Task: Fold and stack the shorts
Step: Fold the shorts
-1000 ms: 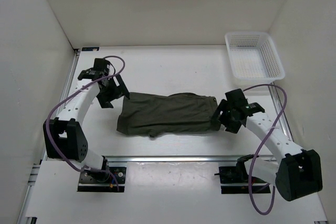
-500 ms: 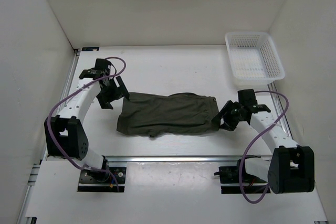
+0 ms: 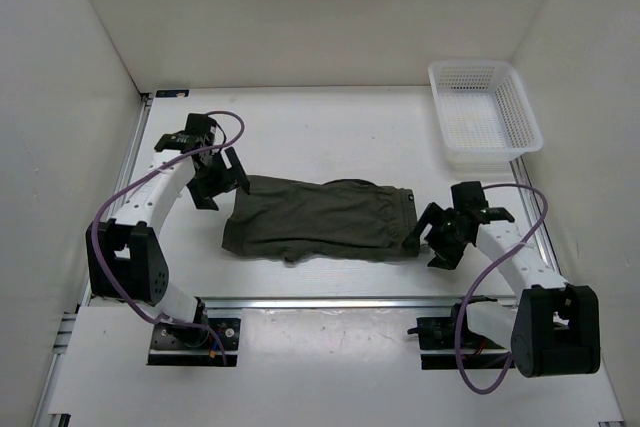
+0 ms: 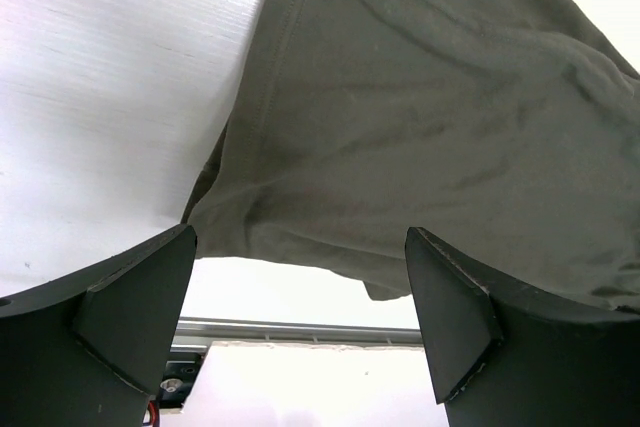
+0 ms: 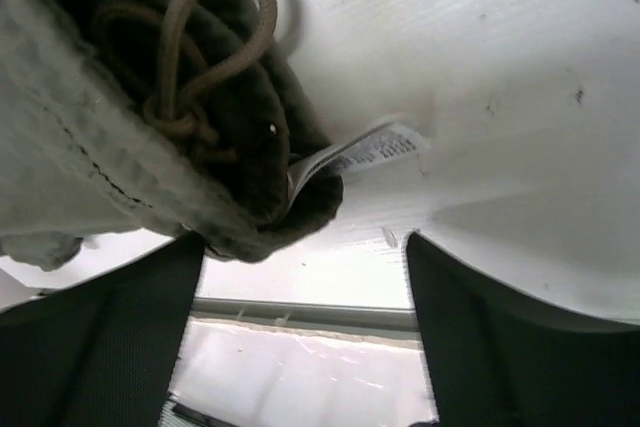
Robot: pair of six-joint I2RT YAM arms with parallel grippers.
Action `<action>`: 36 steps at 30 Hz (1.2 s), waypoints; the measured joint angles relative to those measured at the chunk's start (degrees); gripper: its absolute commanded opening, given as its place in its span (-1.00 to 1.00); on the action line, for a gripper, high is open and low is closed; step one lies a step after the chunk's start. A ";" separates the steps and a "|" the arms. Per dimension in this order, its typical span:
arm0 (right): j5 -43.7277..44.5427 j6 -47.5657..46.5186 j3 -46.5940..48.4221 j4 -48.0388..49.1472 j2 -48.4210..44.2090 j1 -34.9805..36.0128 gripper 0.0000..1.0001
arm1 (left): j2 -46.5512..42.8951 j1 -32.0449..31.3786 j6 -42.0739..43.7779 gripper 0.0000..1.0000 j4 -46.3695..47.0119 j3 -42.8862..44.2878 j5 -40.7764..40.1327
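shorts (image 3: 318, 219) — flat between left fingers (image 4: 130, 317) and right fingers (image 5: 520, 347)

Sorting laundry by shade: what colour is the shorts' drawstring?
Tan drawstring against dark olive shorts; clearest in the right wrist view.

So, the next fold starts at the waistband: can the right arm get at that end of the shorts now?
Probably yes: the right tool stands open at the waistband end of the shorts, drawstring and white tag just ahead of it, nothing visible in between.
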 measured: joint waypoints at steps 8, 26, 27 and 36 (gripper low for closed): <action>-3.17 0.66 2.29 0.90 1.92 -4.26 0.83 | 0.00 -0.57 0.00 0.93 0.02 0.00 0.00; -10.32 9.66 -2.80 15.39 12.20 -5.18 -0.59 | 1.49 -0.59 0.00 0.91 1.40 -0.24 0.00; -9.84 9.70 -2.40 15.23 12.22 -5.14 -0.68 | 1.77 -0.59 0.00 0.91 1.55 -0.33 0.00; 4.33 1.95 7.52 7.98 12.17 -5.03 -1.00 | 8.07 -1.36 0.11 -0.79 5.29 -2.78 0.61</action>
